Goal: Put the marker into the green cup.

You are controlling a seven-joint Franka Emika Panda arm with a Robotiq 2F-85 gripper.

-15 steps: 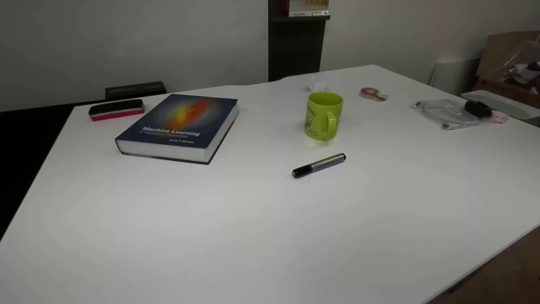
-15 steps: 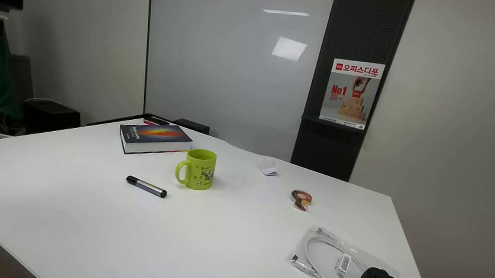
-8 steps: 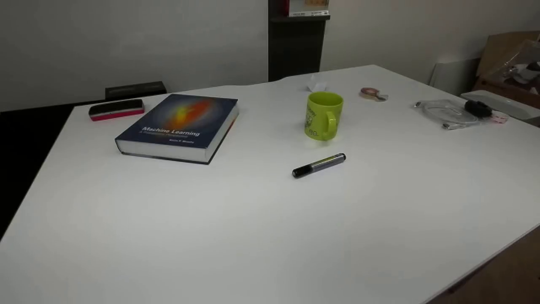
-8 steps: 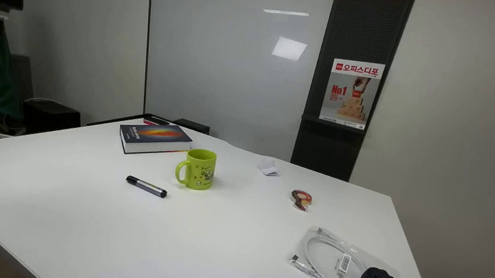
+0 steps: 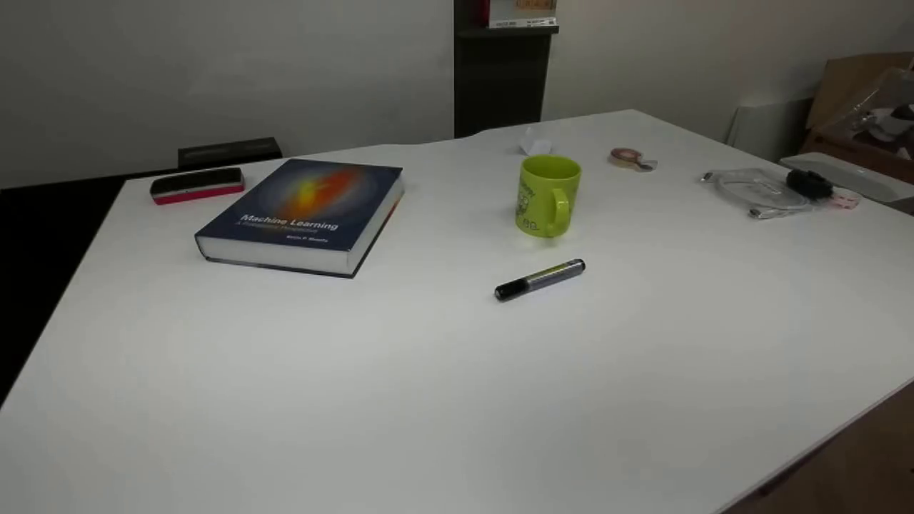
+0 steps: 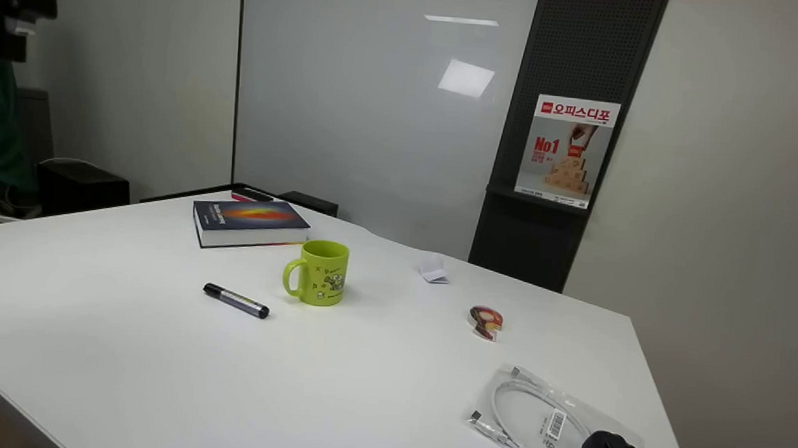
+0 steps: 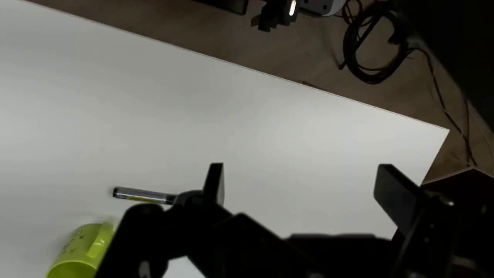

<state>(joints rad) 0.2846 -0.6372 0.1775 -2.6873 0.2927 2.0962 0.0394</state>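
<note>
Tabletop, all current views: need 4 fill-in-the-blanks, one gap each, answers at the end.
1. In the wrist view, the pincer is not shut but ____.
2. In both exterior views, of the green cup and the book, the marker lies nearer the ____.
3. The title on the book reads "Machine ____".
4. The loop on the side of the green cup is its ____.

Missing words: open; green cup; Learning; handle.
</note>
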